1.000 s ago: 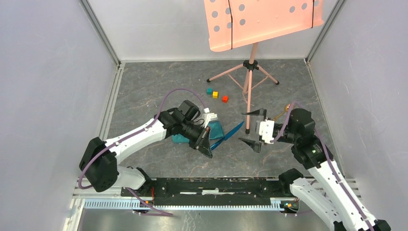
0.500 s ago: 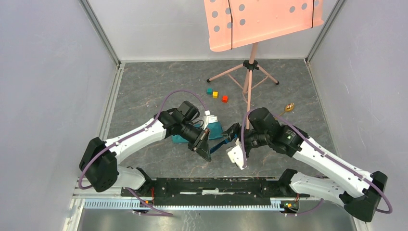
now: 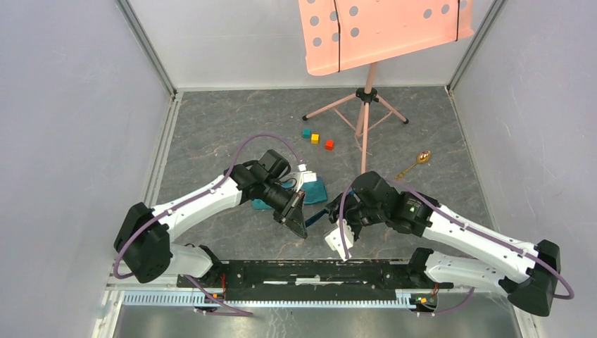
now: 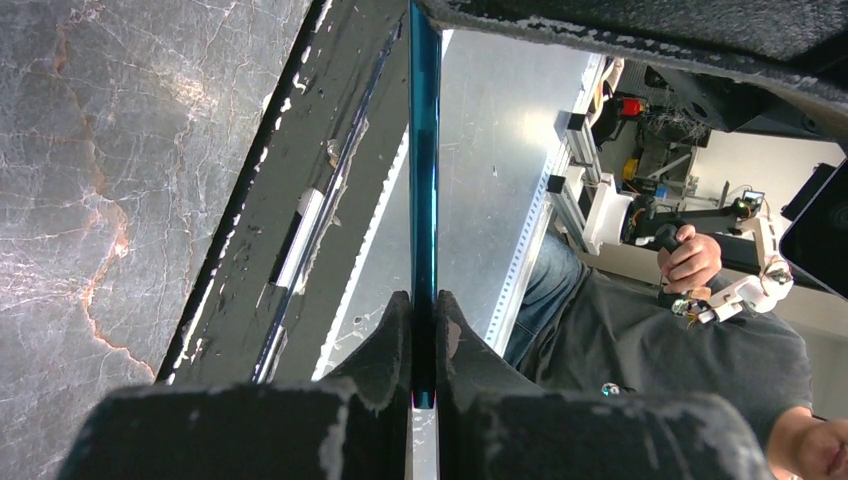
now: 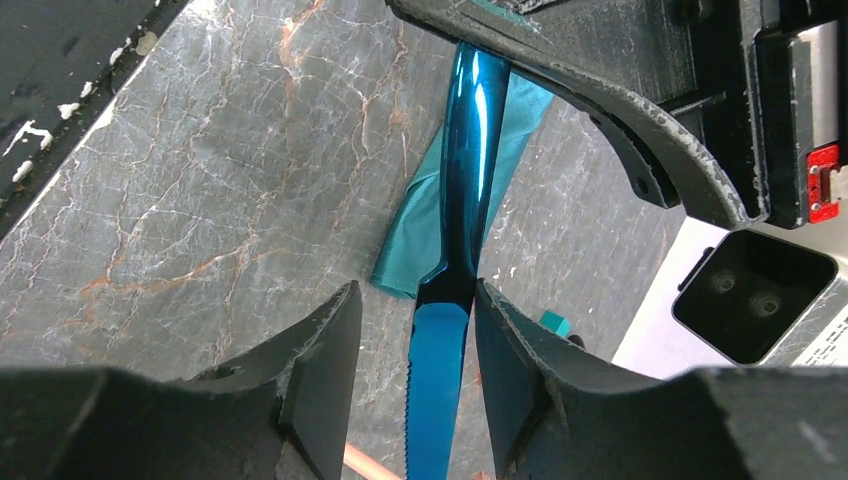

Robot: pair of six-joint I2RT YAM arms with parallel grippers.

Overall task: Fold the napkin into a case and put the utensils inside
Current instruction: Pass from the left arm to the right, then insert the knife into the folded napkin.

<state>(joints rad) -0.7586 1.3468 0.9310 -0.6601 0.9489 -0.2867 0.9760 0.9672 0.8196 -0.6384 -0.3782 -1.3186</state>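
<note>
Left gripper (image 4: 422,312): fully closed, clamping the blue knife (image 5: 468,130) edge-on at its handle end. Right gripper (image 5: 415,292): jaws part open, straddling the same knife where the handle meets the serrated blade; a gap shows on one side, so no firm clamp is evident. Napkin (image 5: 402,250): folded, on the table beneath the knife, just beyond the right fingertips. Spoon (image 3: 417,162): on the table behind the right arm, well apart
</note>
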